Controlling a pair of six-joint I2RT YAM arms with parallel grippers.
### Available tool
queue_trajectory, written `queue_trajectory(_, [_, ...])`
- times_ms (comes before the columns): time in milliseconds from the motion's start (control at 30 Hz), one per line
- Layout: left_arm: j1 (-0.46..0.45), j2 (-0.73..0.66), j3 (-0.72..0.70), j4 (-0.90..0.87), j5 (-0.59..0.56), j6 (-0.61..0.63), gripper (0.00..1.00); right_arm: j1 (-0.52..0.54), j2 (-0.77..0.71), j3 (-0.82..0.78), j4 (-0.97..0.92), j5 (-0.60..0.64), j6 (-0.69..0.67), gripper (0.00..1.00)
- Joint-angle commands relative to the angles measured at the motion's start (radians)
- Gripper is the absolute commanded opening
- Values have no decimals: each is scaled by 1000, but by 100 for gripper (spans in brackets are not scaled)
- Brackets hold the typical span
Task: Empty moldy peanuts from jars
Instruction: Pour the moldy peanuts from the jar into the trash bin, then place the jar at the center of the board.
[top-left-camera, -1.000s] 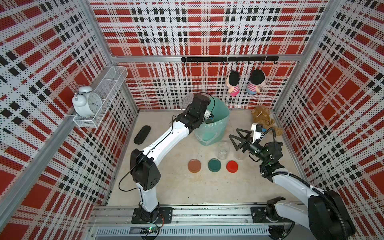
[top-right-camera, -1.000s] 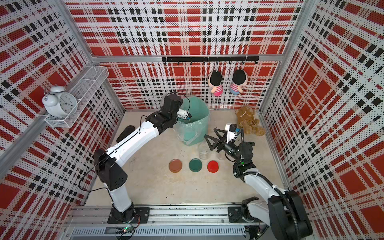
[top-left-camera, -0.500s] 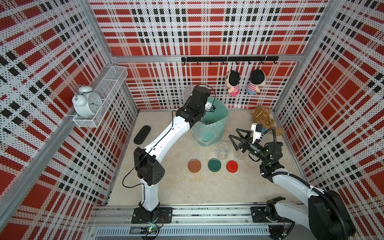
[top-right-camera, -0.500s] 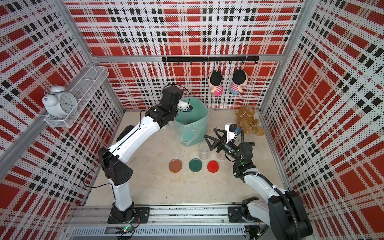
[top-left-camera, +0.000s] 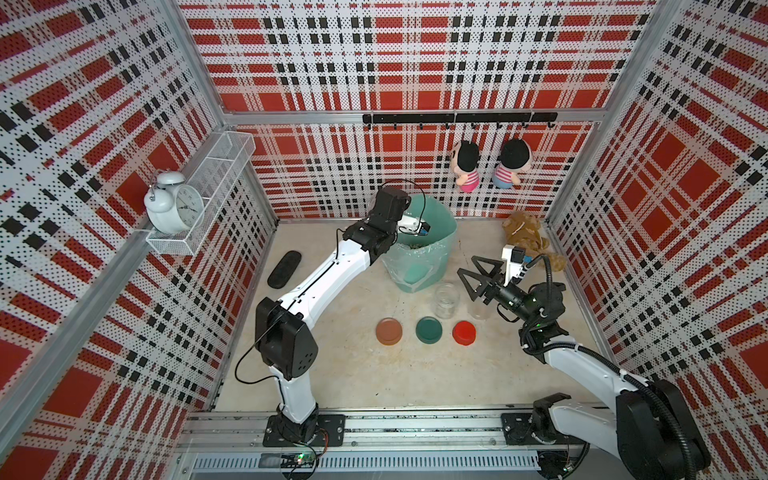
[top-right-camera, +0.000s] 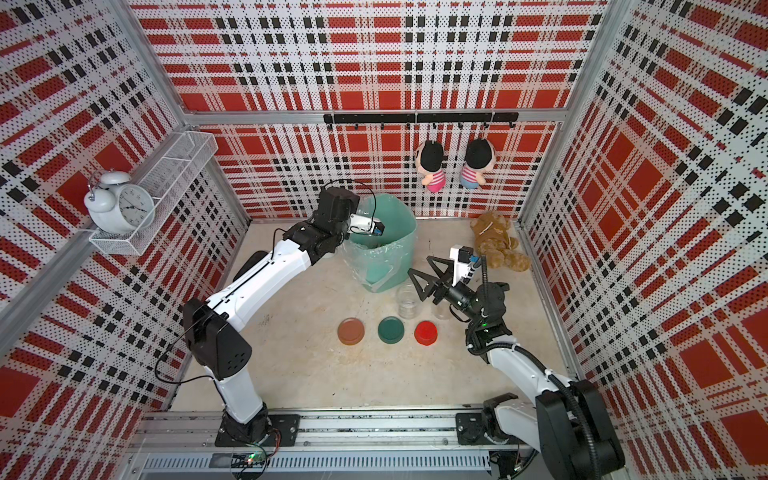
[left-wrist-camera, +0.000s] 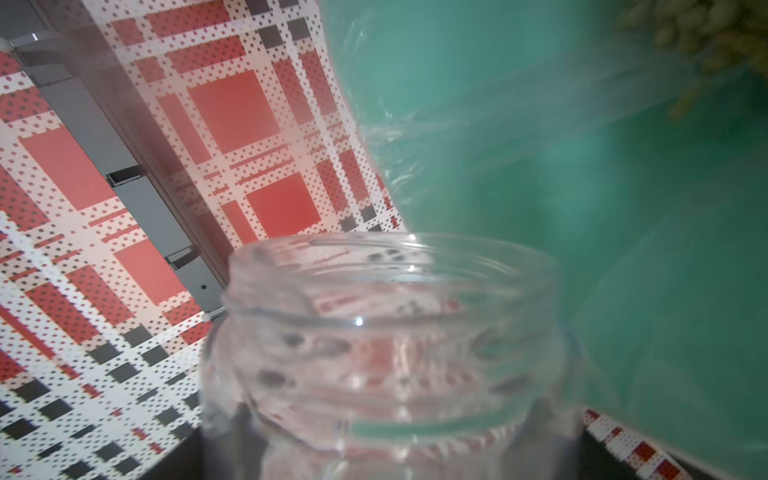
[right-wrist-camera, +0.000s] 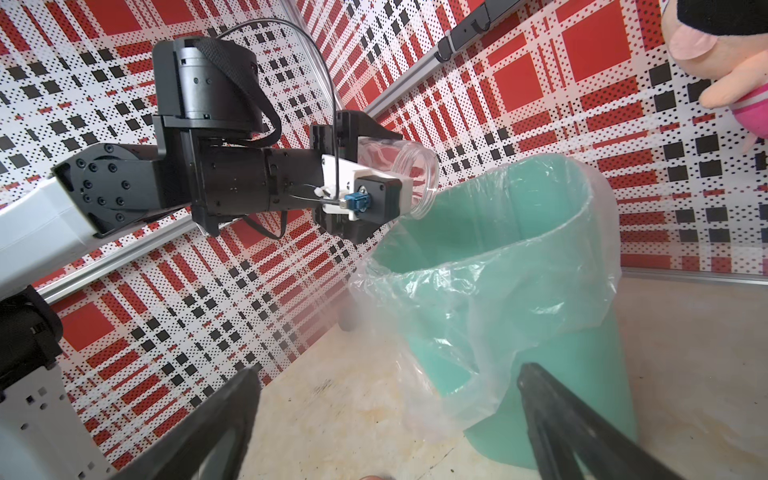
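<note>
One tipped jar (right-wrist-camera: 417, 166) sits clamped in the left gripper (right-wrist-camera: 376, 185), over the bin (right-wrist-camera: 598, 390).

- The bin (top-left-camera: 419, 266) stands at the back middle of the worktop (top-left-camera: 353, 374), with the moldy peanuts (top-left-camera: 417, 248) inside it.
- The left claw (right-wrist-camera: 365, 178) holds the first jar (right-wrist-camera: 409, 174) on its side over the bin's left rim.
- The second jar (top-left-camera: 446, 300) and third jar (top-left-camera: 478, 309) stand side by side before the bin, the third to the right.
- The right claw (top-left-camera: 467, 268) hangs over the third jar.
- The left lid (top-left-camera: 389, 331), middle lid (top-left-camera: 429, 329) and right lid (top-left-camera: 464, 332) lie in a row before those jars.
- The plush bear (top-left-camera: 524, 239) lies in the back right corner, right of the bin.
</note>
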Motion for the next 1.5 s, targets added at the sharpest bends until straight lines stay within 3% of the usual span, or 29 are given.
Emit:
queue_trajectory(0, [25, -119, -18, 78, 172, -178, 0, 9, -23, 39, -13, -6, -26, 100])
queue_trajectory(600, [180, -321, -372, 440, 739, -627, 0, 9, -30, 174, -186, -39, -118, 99])
queue_trajectory(867, [184, -345, -503, 540, 823, -690, 0, 9, 5, 357, -464, -65, -240, 96])
queue_trajectory(1200, [173, -362, -564, 617, 951, -747, 0, 54, 167, 681, -904, -52, -420, 85])
queue_trajectory(1467, [148, -387, -573, 593, 973, -734, 0, 136, 282, 849, -1011, -12, -458, 71])
